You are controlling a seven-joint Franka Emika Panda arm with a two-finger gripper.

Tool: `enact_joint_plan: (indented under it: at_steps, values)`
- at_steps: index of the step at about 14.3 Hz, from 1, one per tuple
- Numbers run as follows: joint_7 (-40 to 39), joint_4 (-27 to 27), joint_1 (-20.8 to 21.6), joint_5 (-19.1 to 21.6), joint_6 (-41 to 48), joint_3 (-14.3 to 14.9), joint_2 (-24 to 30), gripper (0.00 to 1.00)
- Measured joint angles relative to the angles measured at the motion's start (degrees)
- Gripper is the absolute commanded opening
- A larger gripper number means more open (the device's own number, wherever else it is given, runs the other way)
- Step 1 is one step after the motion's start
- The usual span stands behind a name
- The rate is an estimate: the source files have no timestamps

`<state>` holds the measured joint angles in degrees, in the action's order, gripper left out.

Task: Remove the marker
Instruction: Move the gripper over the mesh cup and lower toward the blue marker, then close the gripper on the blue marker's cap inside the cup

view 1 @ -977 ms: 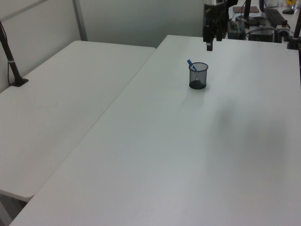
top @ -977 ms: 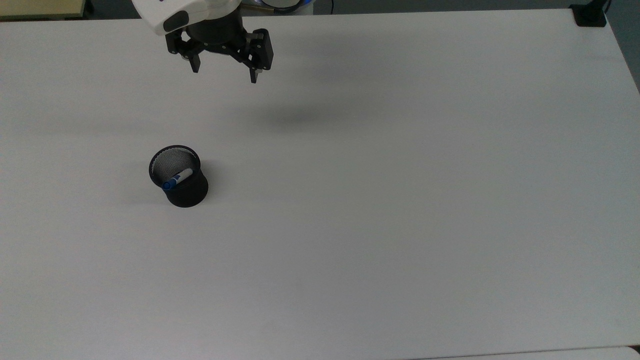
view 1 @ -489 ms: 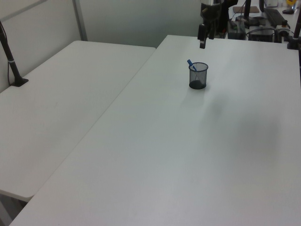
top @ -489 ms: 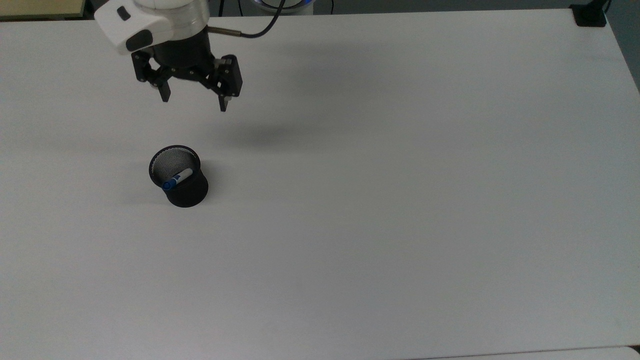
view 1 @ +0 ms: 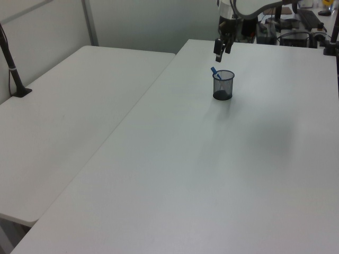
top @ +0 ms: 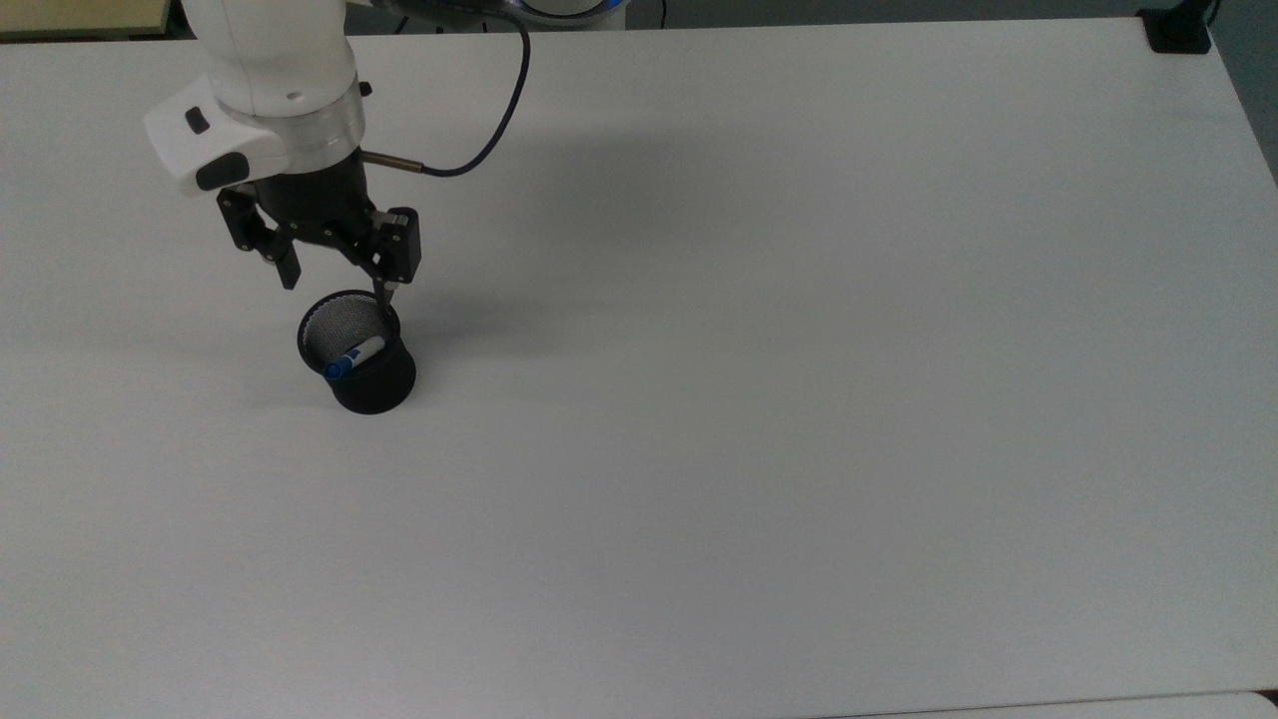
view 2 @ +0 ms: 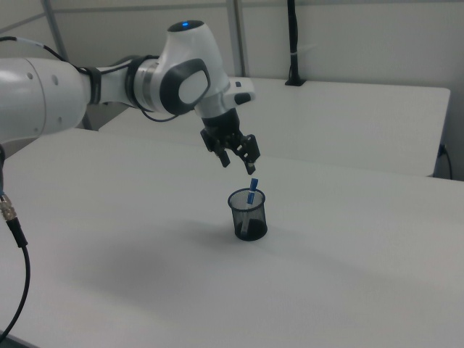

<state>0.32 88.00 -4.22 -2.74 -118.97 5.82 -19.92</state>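
The marker point(top: 354, 357) has a white barrel and a blue cap. It leans inside a black mesh cup point(top: 376, 385) on the white table point(top: 799, 399), cap end up at the rim. My gripper point(top: 337, 287) hangs open just above the cup's far rim, fingers pointing down, nothing between them. In the left view the gripper point(view 1: 220, 52) is above and slightly left of the cup point(view 1: 223, 87), with the marker point(view 1: 214, 71) poking out below it. In the right view the gripper point(view 2: 239, 167) hovers just above the marker's cap point(view 2: 251, 190) and the cup point(view 2: 248, 217).
A dark cable point(top: 499, 110) loops from the arm's wrist. A black clamp point(top: 1178, 30) sits at the table's far right corner in the top view. A second white table point(view 1: 69, 116) adjoins on the left view's left, with a black post point(view 1: 10, 58).
The arm has swept from the table's far edge toward the top view's left and down, bringing the open gripper over the cup. The cup and the marker have not moved.
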Motion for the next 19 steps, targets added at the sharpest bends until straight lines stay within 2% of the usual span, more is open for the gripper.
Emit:
enact_joint_plan:
  at_steps: [5, 10, 19]
  values:
    - [-1.9, -0.4, -0.5, 0.0, -5.6, 0.4, -3.4, 0.59]
    - [-1.9, -4.9, -1.2, 0.2, -6.5, 0.4, -8.3, 0.43]
    - [-2.1, -6.1, -1.3, 0.5, -6.5, 0.4, -9.5, 0.43]
